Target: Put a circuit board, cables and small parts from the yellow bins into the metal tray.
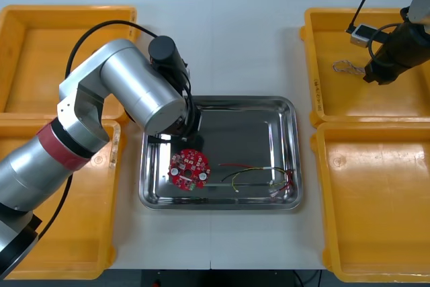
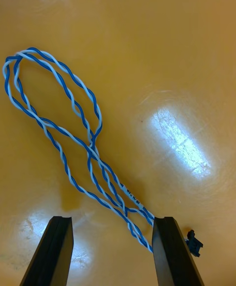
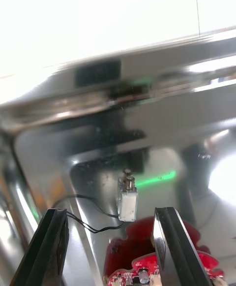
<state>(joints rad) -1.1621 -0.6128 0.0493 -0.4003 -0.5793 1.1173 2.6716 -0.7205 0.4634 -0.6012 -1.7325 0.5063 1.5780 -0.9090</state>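
1 looped cable (image 2: pixel 91 143) stretches lengthwise, apparently toward right end effector (image 2: pixel 113 222).

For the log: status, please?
Left gripper open over metal tray, circuit board inside. Right gripper open over blue-white cable in yellow bin. No obstruction seen.

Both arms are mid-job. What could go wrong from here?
The right gripper hangs open over the twisted blue and white cable in the yellow bin; only its thin end lies between the fingers, so a grasp may slip. The left gripper, open, sits low over the metal tray by the circuit board; it might nudge it.
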